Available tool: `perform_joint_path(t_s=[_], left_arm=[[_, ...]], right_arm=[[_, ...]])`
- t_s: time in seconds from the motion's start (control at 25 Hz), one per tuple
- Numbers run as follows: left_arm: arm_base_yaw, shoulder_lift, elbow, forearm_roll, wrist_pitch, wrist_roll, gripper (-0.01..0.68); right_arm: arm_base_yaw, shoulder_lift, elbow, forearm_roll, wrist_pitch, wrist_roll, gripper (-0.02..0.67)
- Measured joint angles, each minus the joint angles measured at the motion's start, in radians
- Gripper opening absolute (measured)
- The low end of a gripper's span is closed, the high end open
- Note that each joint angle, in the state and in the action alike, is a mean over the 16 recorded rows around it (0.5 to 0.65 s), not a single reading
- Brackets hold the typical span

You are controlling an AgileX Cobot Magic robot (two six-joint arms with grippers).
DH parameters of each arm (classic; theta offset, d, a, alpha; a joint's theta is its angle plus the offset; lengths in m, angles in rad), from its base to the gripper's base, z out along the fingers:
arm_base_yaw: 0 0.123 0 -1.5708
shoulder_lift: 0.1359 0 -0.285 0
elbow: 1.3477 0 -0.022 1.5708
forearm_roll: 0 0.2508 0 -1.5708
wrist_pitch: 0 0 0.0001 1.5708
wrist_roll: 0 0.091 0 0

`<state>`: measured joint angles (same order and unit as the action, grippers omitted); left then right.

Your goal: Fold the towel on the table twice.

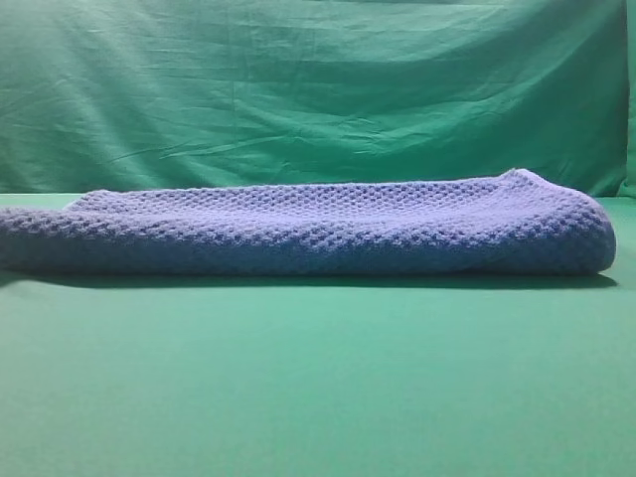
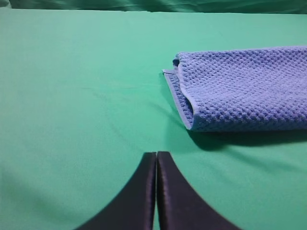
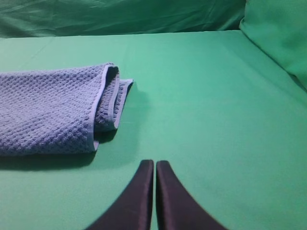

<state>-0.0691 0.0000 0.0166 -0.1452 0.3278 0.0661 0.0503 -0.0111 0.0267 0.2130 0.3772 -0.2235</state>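
Item one: the towel (image 1: 298, 229), blue-grey waffle weave, lies folded in layers on the table (image 1: 318, 388), spanning nearly the full width of the high view, its rounded fold at 3 o'clock.

Item two: my left gripper (image 2: 156, 155), fingers pressed together, nothing between them, hovering over bare green cloth. The towel's layered, hemmed end (image 2: 184, 103) sits at 1 o'clock from my tips, apart from them.

Item three: my right gripper (image 3: 154, 164), fingers likewise clenched on nothing. The towel's other end (image 3: 108, 103) lies at 10 o'clock, clear of my tips.

Item four: wrinkled green backdrop curtain (image 1: 318, 89), behind the table at 12 o'clock.
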Motion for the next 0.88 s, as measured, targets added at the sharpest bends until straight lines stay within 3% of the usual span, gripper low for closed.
perform_joint_path(t_s=[0.88], left_arm=[[0.000, -0.010, 0.000, 0.000, 0.000, 0.000, 0.000]], right_arm=[[0.000, 0.000, 0.000, 0.000, 0.000, -0.004, 0.000]])
